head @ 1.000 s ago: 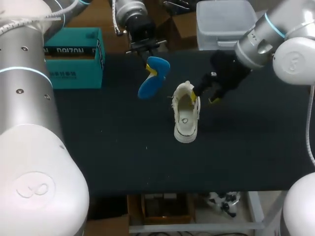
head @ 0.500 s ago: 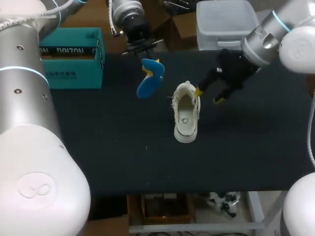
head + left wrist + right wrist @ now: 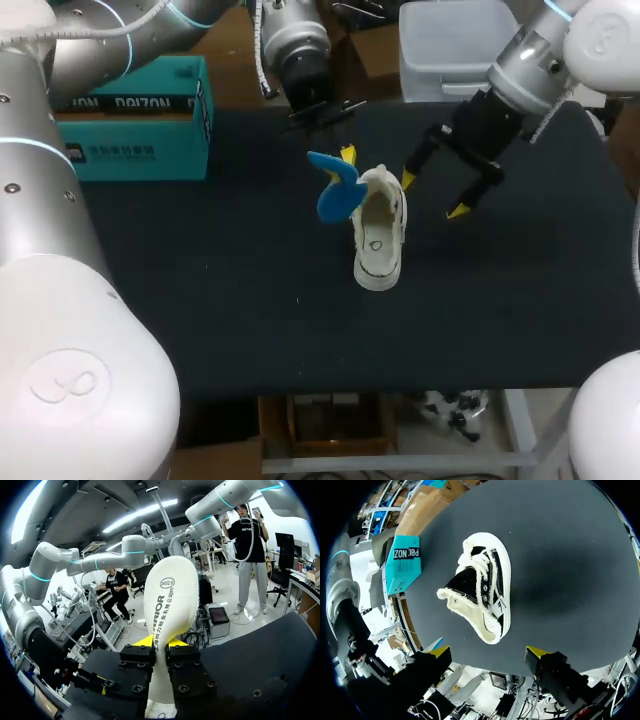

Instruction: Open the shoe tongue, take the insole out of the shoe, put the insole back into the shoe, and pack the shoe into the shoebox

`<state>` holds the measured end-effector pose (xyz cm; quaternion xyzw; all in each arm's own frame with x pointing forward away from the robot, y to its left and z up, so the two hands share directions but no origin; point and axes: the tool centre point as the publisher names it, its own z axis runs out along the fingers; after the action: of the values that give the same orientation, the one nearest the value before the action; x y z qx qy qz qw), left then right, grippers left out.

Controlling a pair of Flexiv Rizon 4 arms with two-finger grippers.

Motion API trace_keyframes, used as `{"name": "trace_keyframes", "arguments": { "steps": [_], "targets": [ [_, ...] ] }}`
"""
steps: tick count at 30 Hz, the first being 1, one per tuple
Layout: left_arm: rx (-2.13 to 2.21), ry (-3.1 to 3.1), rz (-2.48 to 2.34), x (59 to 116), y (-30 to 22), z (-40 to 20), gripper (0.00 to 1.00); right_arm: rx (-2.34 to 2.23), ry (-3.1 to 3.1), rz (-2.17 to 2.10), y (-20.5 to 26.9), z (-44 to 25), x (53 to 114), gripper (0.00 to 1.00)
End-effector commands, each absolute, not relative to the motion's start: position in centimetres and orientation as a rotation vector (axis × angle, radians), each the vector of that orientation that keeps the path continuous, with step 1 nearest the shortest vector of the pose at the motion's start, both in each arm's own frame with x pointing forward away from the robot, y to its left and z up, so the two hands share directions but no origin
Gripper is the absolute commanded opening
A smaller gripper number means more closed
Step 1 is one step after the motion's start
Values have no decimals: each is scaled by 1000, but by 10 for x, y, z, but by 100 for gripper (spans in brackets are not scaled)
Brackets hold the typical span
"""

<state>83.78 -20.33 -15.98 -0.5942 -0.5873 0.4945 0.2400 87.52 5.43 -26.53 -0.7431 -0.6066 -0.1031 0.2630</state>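
Gripping curved blue insole point(image 3: 337, 192) (cream underside), fleece-lined shoe point(image 3: 379, 262) beside

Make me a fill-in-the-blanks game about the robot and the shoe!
1. The right gripper, beside the black-and-white fleece-lined shoe, is ____.
2. The left gripper is shut on the blue foam ____.
3. The teal cardboard shoebox sits on the ____ arm's side of the black table.

Missing words: open; insole; left.
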Motion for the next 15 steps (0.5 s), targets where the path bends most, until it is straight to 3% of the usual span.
{"name": "trace_keyframes", "arguments": {
  "steps": [1,15],
  "targets": [
    [-1699,-1624,1272,821,-221,-156,0,-2008,-1635,-249,56,-263,881,100],
    [-1843,-1548,1237,810,-228,-164,0,-2052,-1114,-544,44,-274,852,100]
  ]
}}
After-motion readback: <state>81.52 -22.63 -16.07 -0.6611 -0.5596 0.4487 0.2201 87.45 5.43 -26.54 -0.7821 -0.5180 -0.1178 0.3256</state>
